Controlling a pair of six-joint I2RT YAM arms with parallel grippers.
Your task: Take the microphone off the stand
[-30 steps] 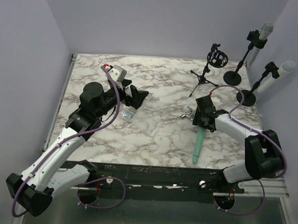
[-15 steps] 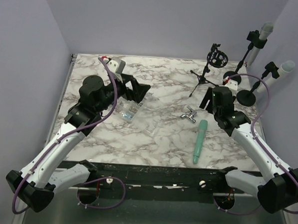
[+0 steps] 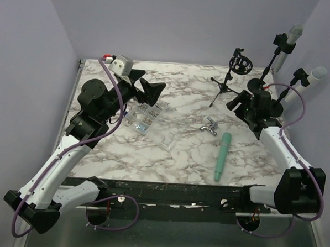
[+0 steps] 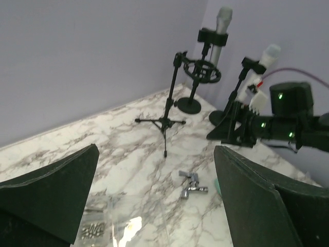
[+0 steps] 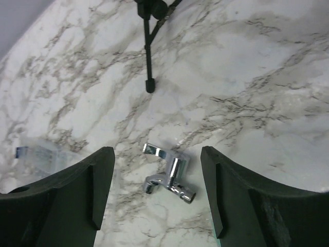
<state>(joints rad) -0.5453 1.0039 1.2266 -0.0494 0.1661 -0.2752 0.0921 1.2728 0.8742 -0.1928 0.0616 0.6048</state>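
Over the marble table (image 3: pixel 174 157) the left gripper (image 3: pixel 146 85) and right gripper (image 5: pixel 157 159) are both hanging spread wide and empty — while the far-right stands (image 3: pixel 259 84) are holding two grey microphones (image 3: pixel 294 35), a green microphone (image 3: pixel 222 156) lying loose, seemingly already freed.

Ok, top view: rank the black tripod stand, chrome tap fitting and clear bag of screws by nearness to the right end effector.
1. Black tripod stand, just left of the right end effector.
2. Chrome tap fitting, mid-table.
3. Clear bag of screws, far left side.
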